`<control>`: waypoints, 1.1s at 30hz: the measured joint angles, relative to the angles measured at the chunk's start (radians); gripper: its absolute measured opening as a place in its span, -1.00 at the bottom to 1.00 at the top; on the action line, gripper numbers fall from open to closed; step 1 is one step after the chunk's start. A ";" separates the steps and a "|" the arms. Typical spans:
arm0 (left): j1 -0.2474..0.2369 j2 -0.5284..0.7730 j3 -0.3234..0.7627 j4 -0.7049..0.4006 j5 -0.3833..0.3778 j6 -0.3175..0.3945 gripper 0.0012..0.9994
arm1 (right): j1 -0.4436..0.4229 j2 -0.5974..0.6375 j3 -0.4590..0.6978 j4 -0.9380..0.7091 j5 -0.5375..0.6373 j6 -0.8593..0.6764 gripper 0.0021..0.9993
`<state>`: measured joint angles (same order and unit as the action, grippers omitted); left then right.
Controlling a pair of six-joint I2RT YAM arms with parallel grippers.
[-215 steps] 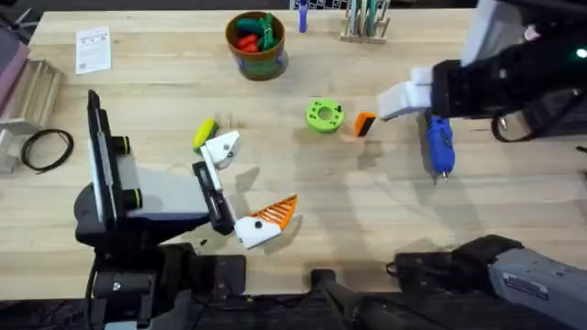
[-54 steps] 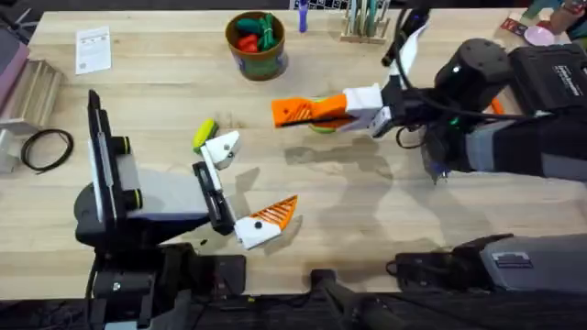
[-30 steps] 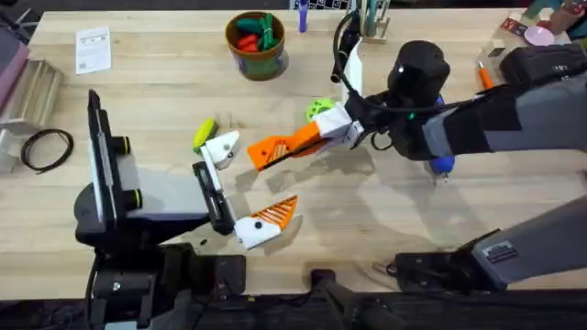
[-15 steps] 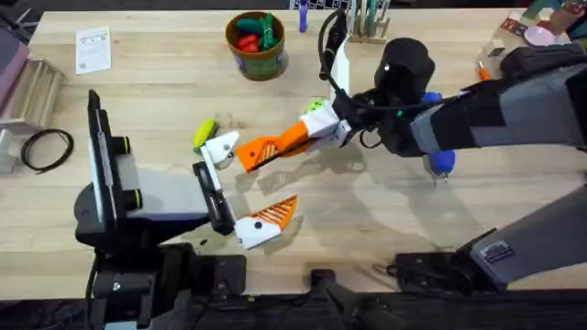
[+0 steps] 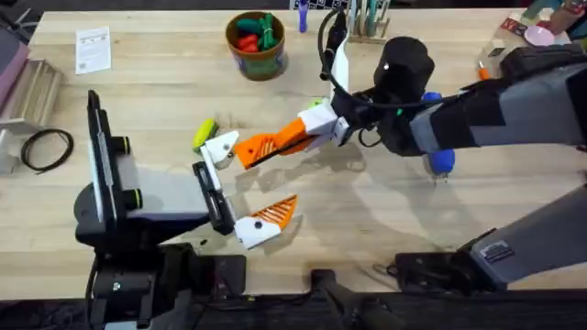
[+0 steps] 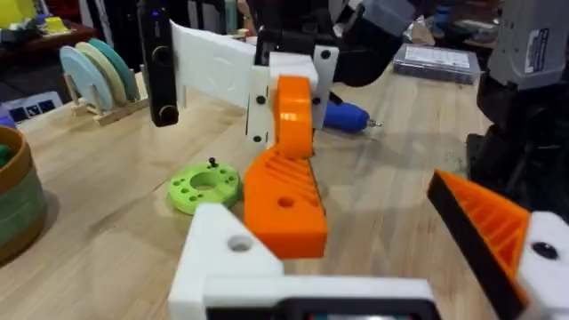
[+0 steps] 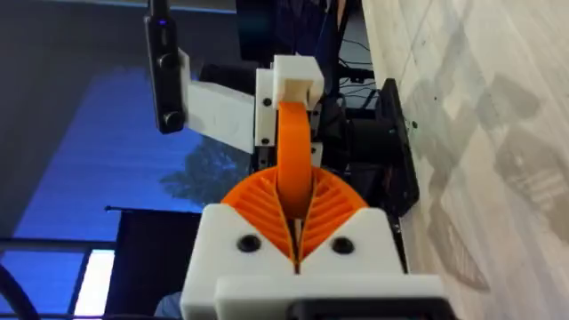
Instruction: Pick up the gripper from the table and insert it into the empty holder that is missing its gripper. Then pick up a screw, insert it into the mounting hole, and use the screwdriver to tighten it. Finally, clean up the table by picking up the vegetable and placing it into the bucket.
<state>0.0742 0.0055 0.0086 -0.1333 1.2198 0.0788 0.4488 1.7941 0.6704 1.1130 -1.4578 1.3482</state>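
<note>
My right gripper (image 5: 249, 152) has reached across the table and is shut on the small orange gripper block (image 7: 293, 147). The block's tip (image 5: 239, 156) meets the white empty holder (image 5: 220, 146) on my left arm. In the left wrist view that holder (image 6: 229, 258) sits right against the orange block. My left gripper (image 5: 244, 188) is open, its other finger (image 5: 269, 218) carrying an orange pad. The yellow-green vegetable (image 5: 204, 133) lies just beyond the holder. The bucket (image 5: 257, 46) stands at the back. The right arm partly covers the blue screwdriver (image 5: 441, 162).
A green disc (image 6: 204, 188) with a screw standing in it lies behind the right gripper. The bucket holds red and green toy vegetables. A paper card (image 5: 94, 49), a coiled black cable (image 5: 46, 148) and a wooden rack (image 5: 32, 84) sit at the left; a disc rack (image 5: 367, 20) stands at the back.
The right arm has taken the orange block from beside the green disc and carried it left to the left arm's holder. It has barely moved in the last half second.
</note>
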 joint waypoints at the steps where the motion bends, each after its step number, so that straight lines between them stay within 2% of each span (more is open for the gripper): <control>1: 0.000 0.000 0.000 0.000 0.000 0.000 0.97 | 0.000 0.002 0.000 0.000 0.000 0.002 -0.99; 33: 0.009 0.000 0.000 0.001 -0.013 -0.005 0.97 | 0.038 0.021 0.003 0.010 0.088 0.007 -0.99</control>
<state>0.0834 0.0053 0.0086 -0.1318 1.2066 0.0742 0.4871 1.8151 0.6731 1.1227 -1.3693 1.3548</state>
